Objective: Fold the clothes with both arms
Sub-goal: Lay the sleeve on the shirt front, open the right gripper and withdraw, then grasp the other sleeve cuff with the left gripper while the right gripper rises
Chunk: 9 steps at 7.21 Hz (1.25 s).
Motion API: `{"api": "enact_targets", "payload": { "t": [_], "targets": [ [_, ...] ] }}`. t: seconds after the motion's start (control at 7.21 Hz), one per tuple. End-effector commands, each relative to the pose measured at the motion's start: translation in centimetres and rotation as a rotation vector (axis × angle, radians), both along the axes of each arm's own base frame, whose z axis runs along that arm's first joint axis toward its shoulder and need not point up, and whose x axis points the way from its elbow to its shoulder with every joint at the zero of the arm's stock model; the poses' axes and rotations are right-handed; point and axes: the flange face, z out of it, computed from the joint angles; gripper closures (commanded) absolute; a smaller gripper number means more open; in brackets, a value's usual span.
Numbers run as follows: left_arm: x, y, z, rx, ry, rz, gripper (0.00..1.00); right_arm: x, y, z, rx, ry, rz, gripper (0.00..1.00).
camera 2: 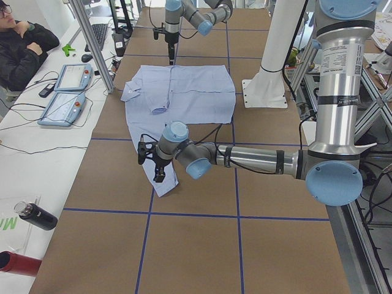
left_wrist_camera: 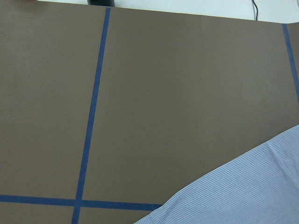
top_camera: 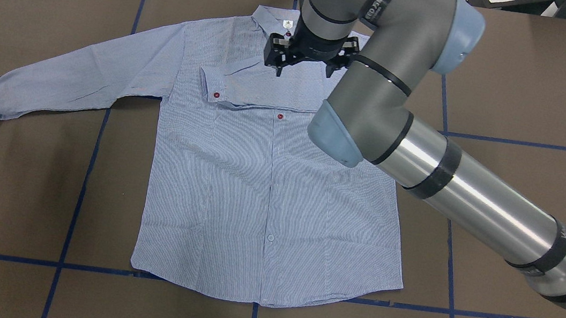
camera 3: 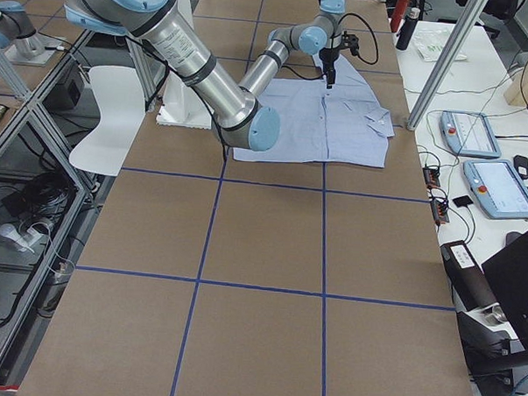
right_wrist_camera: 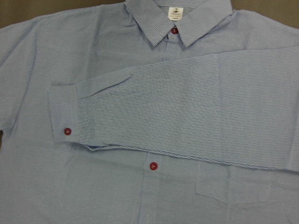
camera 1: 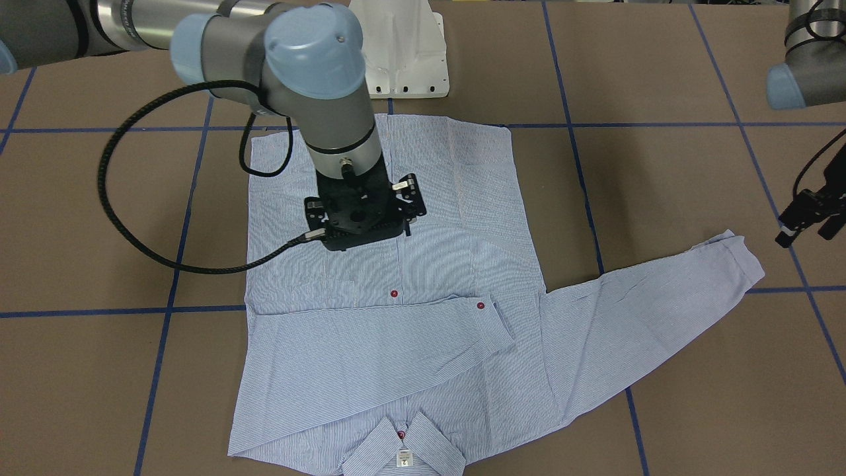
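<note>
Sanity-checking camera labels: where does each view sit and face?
Front-facing: across the table, facing the robot, steeply down; base, right arm, left gripper.
Overhead: behind the robot, down on the shirt; right arm, right gripper.
Exterior left: table's left end; left arm near, right far.
Exterior right: opposite end; right arm near.
Left wrist: down on table and spread sleeve; no robot parts.
Right wrist: down on collar, folded sleeve; no robot parts.
Shared: front-facing and overhead see the shirt from opposite sides.
</note>
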Motion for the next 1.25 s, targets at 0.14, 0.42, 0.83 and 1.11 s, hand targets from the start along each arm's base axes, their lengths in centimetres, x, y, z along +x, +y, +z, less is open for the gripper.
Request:
{"api": "enact_targets", "payload": {
  "t": [0.14, 0.42, 0.83, 1.11],
  "targets": [
    [8.2, 3.1, 1.5, -0.070, -0.027, -0.095, 0.01, 7.9, -1.5, 5.3, -0.005, 0.110, -0.104, 0.01],
    [7.7, 4.1, 5.3, -0.072, -0.043, -0.094, 0.01, 10.2, -1.7, 7.3, -0.011, 0.101, -0.116, 0.00],
    [7.4, 4.4, 7.4, -0.056, -0.038, -0.103, 0.02, 11.2, -1.4, 7.9, -0.010, 0.100, -0.107, 0.00],
    [7.6, 4.4, 7.3, -0.056, -0.038, -0.100, 0.07, 11.2, -1.4, 8.1, -0.012, 0.103, -0.106, 0.00]
  ]
}}
